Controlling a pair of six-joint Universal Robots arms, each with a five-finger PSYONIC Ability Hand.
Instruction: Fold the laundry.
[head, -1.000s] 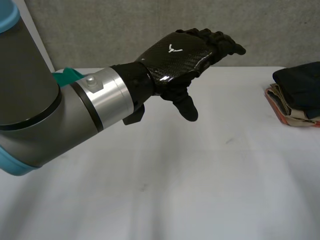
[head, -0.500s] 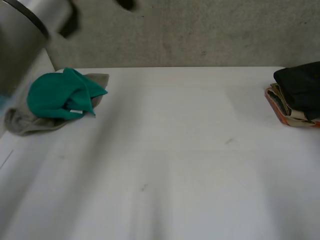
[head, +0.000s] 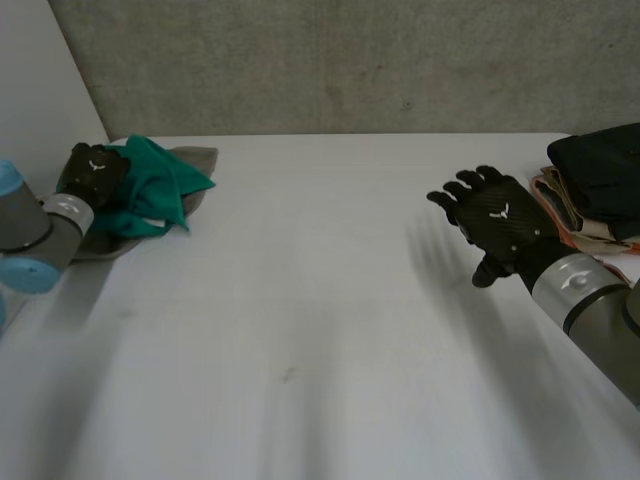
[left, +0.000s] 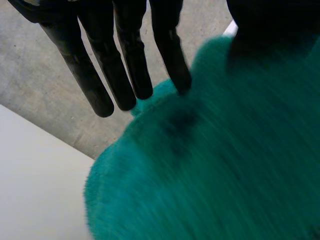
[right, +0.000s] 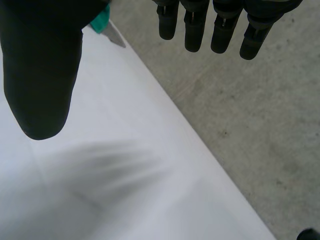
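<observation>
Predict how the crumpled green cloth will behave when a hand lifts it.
The green cloth lies bunched in soft folds, so it would probably droop and unfold when lifted. Its fuzzy surface suggests it is likely light and not slippery.

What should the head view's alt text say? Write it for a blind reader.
The robot's left hand is on a crumpled green cloth lying on a grey cloth at the far left of the white table. The right hand hovers open over the table beside a stack of folded clothes at the right.
</observation>
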